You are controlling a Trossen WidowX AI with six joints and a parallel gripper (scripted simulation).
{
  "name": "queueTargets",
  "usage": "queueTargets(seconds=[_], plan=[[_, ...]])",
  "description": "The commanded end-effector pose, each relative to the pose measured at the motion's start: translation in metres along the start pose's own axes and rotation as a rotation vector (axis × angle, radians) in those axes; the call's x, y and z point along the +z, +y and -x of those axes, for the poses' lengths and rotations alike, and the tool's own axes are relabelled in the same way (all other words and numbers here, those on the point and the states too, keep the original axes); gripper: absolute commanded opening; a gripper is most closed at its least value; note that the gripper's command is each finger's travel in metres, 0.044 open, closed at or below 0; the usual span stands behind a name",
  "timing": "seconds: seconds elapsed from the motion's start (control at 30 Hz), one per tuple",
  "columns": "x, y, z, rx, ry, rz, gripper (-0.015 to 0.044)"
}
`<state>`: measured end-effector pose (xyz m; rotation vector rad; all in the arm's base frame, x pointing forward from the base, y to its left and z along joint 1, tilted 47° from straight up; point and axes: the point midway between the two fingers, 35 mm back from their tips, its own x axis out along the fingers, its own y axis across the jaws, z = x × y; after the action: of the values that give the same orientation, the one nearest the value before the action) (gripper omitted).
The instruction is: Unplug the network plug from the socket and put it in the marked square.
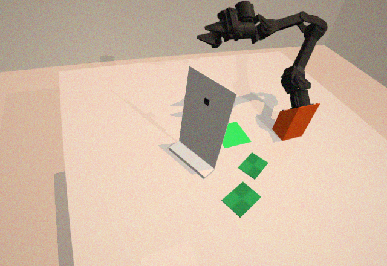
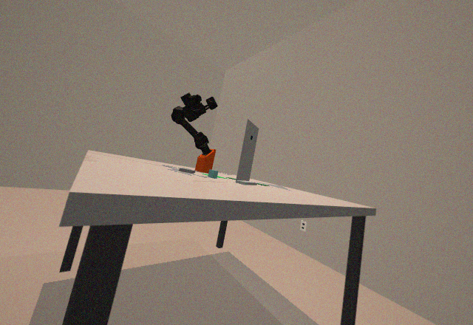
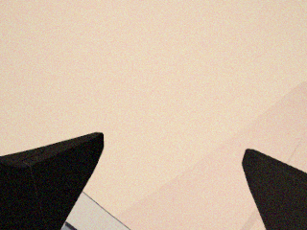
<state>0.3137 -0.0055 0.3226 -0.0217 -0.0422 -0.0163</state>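
Grey walls [image 1: 124, 16] [image 2: 344, 85] back the pale table [image 1: 131, 219] [image 2: 145, 184]. Right of our upright panel [image 1: 199, 126] [image 2: 246, 157], top view, lie a bright green square [image 1: 236, 135], partly screened by it, and two darker patches [image 1: 253, 165] [image 1: 241, 199]. Our gripper [image 1: 201, 32] [image 2: 199, 100] [image 3: 173, 149], upper centre, is nearly fully open, holding nothing. Low centre, exterior view, a teal block [image 2: 212, 173], apparently the plug, sits on the table.

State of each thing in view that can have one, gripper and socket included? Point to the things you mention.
Gripper [image 1: 201, 32] [image 2: 211, 103] [image 3: 173, 149]: open, raised above the table, nothing between its fingers.
Upright panel [image 1: 203, 132] [image 2: 247, 157]: standing.
Dark opening [image 1: 206, 101] [image 2: 251, 137] in the panel: no plug visible in it.
Teal block [image 2: 213, 173]: low at the tabletop; cannot tell whether it is the plug.
Bright green square [image 1: 236, 136]: flat, partly hidden by the panel.
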Motion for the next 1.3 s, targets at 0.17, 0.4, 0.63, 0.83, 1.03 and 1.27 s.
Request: queueTargets(seconds=[0.17,0.4,0.63,0.83,1.03,1.27], plan=[[-0.051,0.01,-0.001,0.106,0.156,-0.128,0.0242],[-0.126,0.027,0.014,0.234,0.415,-0.382,0.0156],[-0.185,0.044,0.046,0.313,0.672,-0.69,0.0156],[-0.19,0.046,0.05,0.319,0.696,-0.722,0.0156],[-0.192,0.049,0.04,0.319,0.697,-0.722,0.0156],[-0.198,0.055,0.021,0.319,0.696,-0.722,0.0156]])
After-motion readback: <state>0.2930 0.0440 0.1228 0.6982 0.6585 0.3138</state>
